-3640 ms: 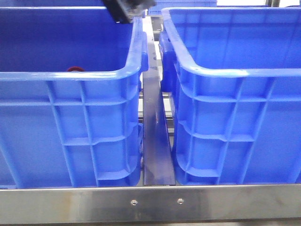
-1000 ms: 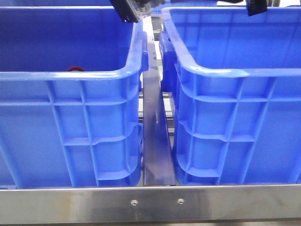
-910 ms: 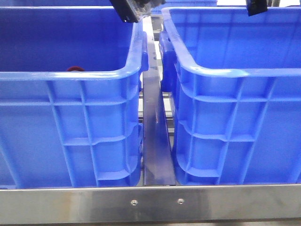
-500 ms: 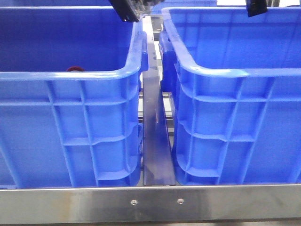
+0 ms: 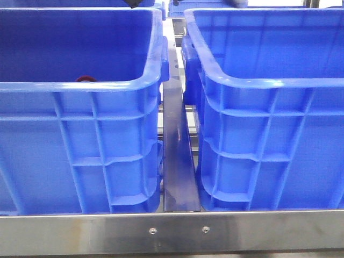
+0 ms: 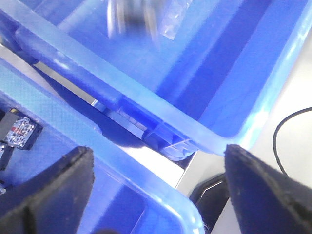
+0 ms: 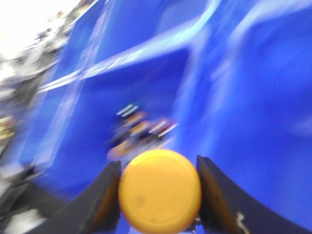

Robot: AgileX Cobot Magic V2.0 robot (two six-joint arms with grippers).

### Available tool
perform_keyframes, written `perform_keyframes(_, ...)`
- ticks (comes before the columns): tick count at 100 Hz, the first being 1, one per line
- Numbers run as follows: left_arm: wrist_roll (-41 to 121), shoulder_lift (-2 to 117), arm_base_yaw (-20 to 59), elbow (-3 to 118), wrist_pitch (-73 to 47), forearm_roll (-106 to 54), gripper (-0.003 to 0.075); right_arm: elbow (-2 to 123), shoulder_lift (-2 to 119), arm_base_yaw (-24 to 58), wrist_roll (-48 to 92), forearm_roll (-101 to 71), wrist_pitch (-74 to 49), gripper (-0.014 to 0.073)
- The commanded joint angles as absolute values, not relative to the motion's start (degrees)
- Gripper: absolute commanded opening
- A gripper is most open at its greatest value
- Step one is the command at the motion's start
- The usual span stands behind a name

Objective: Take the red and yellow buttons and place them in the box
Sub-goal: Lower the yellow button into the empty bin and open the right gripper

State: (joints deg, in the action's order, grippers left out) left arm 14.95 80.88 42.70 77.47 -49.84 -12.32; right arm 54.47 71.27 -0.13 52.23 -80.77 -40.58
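The yellow button (image 7: 160,190) fills the gap between my right gripper's (image 7: 159,195) fingers, which are shut on its domed cap. It hangs over the inside of a blue crate (image 7: 243,97); that view is blurred. A sliver of the red button (image 5: 86,79) peeks over the near rim of the left blue box (image 5: 80,86) in the front view. A look-alike right crate (image 5: 258,83) stands beside it; I cannot tell which one is the task's box. My left gripper (image 6: 156,195) is open and empty above two crate rims (image 6: 146,112).
A metal rail (image 5: 176,156) runs between the two crates, and a steel bar (image 5: 172,231) crosses in front. Several blurred small parts (image 7: 141,127) lie on the crate floor under the right gripper. A black cable (image 6: 292,126) lies on the white surface beside the crates.
Both arm tips, seen earlier at the top of the front view, have risen almost out of frame. The crates and the red button have not moved.
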Motion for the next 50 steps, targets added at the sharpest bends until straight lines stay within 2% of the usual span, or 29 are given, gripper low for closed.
perform_keyframes(1, 15.1, 78.9, 43.1, 79.0, -47.1, -13.8, 0.0525, 56.4, 69.4, -1.3, 60.1, -81.3, -35.7, 0.0202)
perform_keyframes(32, 15.1, 78.9, 43.1, 79.0, -47.0, -13.8, 0.0525, 52.8, 69.6, -1.2, 73.0, -80.2, -19.3, 0.0202)
perform_keyframes(50, 15.1, 78.9, 43.1, 79.0, -46.8, -13.8, 0.0525, 53.2, 71.9, -0.9, 74.8, -80.9, -15.8, 0.0202)
